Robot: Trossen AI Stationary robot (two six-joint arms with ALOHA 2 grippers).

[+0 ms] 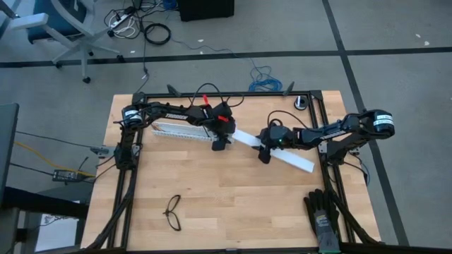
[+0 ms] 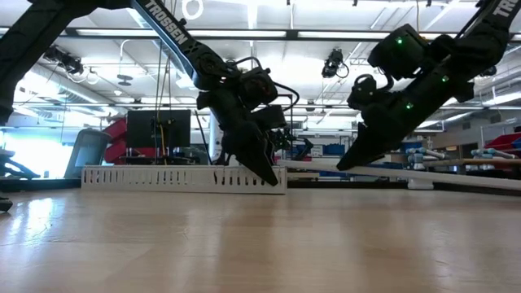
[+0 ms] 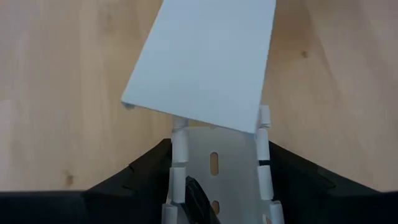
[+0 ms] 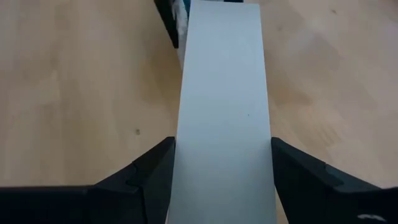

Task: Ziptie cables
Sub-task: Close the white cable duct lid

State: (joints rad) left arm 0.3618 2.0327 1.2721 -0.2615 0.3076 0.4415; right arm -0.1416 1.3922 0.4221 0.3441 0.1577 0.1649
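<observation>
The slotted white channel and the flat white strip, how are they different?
The slotted channel has comb-like teeth along its sides; the flat strip is smooth. The channel lies on the table in the left hand; the strip is tilted, held by the right hand. Both are long and white.

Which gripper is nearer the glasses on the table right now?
Left. The left gripper grips the slotted white duct, up-table and slightly right of the glasses; the right gripper, on the flat white strip, sits farther right.

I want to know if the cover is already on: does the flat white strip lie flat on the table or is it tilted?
Tilted. In the low view the strip slopes from the slotted duct downward, toward the table.
</observation>
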